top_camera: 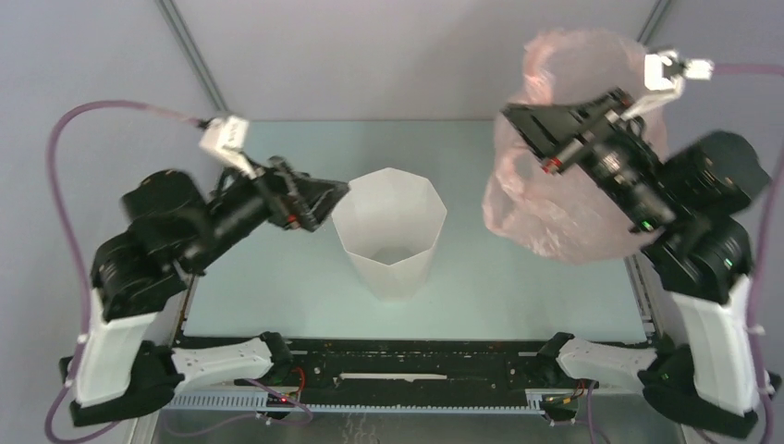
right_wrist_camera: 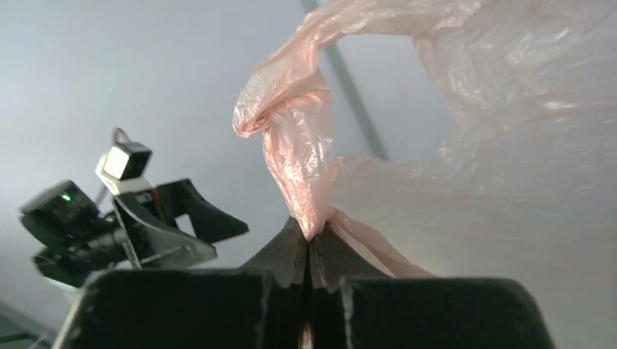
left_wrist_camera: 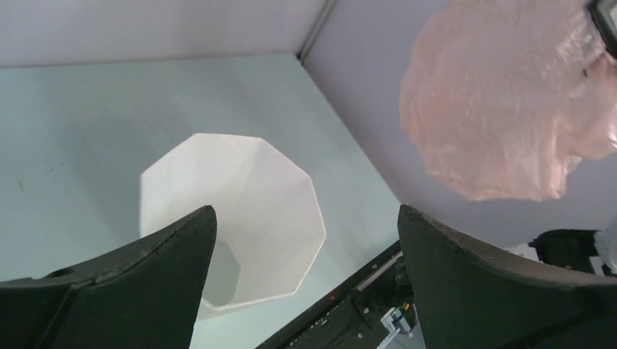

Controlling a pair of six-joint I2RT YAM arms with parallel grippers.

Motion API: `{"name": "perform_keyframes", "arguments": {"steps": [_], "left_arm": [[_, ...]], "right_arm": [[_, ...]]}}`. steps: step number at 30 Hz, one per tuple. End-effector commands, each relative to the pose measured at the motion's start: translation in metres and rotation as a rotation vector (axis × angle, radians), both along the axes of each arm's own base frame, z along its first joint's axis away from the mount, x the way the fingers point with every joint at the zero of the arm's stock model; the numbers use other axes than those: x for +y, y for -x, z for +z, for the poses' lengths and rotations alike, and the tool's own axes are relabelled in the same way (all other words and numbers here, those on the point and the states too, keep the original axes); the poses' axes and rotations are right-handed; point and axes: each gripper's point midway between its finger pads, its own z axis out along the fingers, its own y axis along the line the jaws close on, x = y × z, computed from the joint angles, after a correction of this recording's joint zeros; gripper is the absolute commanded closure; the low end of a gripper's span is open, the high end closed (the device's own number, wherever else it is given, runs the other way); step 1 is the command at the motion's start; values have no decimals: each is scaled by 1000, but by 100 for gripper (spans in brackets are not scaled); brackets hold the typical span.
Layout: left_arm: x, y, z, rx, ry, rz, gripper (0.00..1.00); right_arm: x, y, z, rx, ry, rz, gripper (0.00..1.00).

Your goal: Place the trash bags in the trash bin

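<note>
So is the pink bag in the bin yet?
Not yet. Picked up: the right gripper pinches the pink bag in the air, off to the side of the white bin. The left gripper hangs open beside the bin. Left: getting the bag inside.

The top camera looks down from above and behind the arm bases, far enough off to hold the whole pale-green flat table [top_camera: 518,287] and the white faceted plastic bin [top_camera: 390,231]. The left wrist camera sits close over that bin's rim. It faces about 2 o'clock between its own dark fingers [left_wrist_camera: 145,283], toward the wrinkled translucent pale-pink plastic bag [left_wrist_camera: 502,109]; the top view shares both. The right wrist camera sits hard against its pinched fingers [right_wrist_camera: 287,254], tilts upward, perhaps toward 10 o'clock, and catches the black left arm [right_wrist_camera: 80,225].
</note>
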Motion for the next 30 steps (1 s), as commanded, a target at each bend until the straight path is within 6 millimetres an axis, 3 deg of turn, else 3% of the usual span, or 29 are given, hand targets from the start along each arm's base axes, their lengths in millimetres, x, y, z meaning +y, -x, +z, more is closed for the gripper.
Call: {"name": "perform_keyframes", "arguments": {"steps": [1,6,8,11,14,15,19,22,26,30], "left_arm": [[40,1,9,-78,98,130,1],[84,13,1,-84,196,241,0],[98,17,1,-93,239,269,0],[112,21,1,-103,281,305,0],[122,21,2,-106,297,343,1],[126,20,3,-106,306,365,1],[136,17,10,-135,329,412,2],[136,14,22,-163,334,420,2],[126,7,37,-202,314,413,3],[97,-5,44,-215,250,354,3]], "right_arm": [[68,14,64,-148,-123,272,100],[122,37,110,-188,-254,538,100],[132,41,120,-189,-308,617,100],[133,34,118,-138,-350,648,100],[124,14,93,-33,-378,615,100],[109,14,88,-11,-412,588,100],[75,-20,30,164,-474,419,100],[52,-34,-14,283,-476,307,100],[46,-37,-63,412,-398,272,100],[60,-31,-87,428,-270,318,100]]}}
